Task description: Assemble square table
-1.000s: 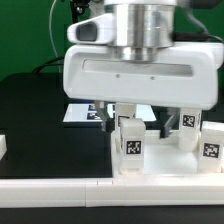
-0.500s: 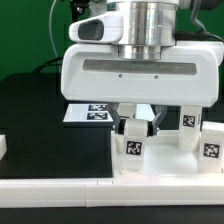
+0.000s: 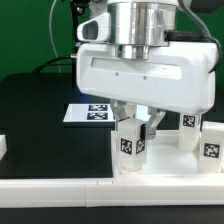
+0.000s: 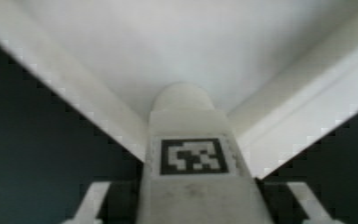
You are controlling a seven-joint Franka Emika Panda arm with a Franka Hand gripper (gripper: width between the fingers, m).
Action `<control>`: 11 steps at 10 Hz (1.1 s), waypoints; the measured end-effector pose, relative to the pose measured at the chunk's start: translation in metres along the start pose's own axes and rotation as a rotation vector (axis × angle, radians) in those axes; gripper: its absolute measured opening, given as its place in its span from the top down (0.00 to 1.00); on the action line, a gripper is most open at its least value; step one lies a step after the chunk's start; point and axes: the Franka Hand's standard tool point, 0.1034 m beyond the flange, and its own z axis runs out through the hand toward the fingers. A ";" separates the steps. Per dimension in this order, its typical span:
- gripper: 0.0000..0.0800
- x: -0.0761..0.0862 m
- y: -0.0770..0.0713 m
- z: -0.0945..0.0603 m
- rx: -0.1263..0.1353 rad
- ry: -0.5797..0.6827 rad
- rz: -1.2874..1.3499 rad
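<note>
Nearest the exterior camera runs a long white border rail (image 3: 60, 188) along the table's front edge, with a small white block (image 3: 3, 147) at the exterior view's left; just behind the rail stands a short white leg (image 3: 131, 143), upright, its black-and-white tag facing the camera; the gripper (image 3: 136, 127) has come down on it, and its two grey fingers (image 3: 155, 126) now press the leg's upper part from either side, so the tool is clenched on that leg where a second ago its jaws stood wider. In the wrist view the same leg (image 4: 194, 150) fills the middle, tag uppermost, with a black finger pad (image 4: 94, 203) close on each flank and white angled surfaces spreading beyond it (which part these belong to cannot be told). Toward the exterior view's right stand two more tagged legs, one nearer (image 3: 211, 148) and one a little farther back (image 3: 188, 128), apart from the held one; behind the gripper, flat on the black table (image 3: 35, 110), lies the marker board (image 3: 85, 112); the arm's broad white housing (image 3: 150, 80) hangs over all of it, tilted slightly.
</note>
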 end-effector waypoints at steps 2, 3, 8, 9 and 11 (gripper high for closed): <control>0.64 0.001 0.002 0.003 0.058 -0.042 0.376; 0.64 0.002 0.003 0.003 0.074 -0.058 0.463; 0.24 0.002 0.004 0.005 0.038 -0.017 0.069; 0.20 0.003 0.005 0.005 0.038 -0.014 -0.103; 0.19 0.003 0.005 0.006 0.033 -0.009 -0.283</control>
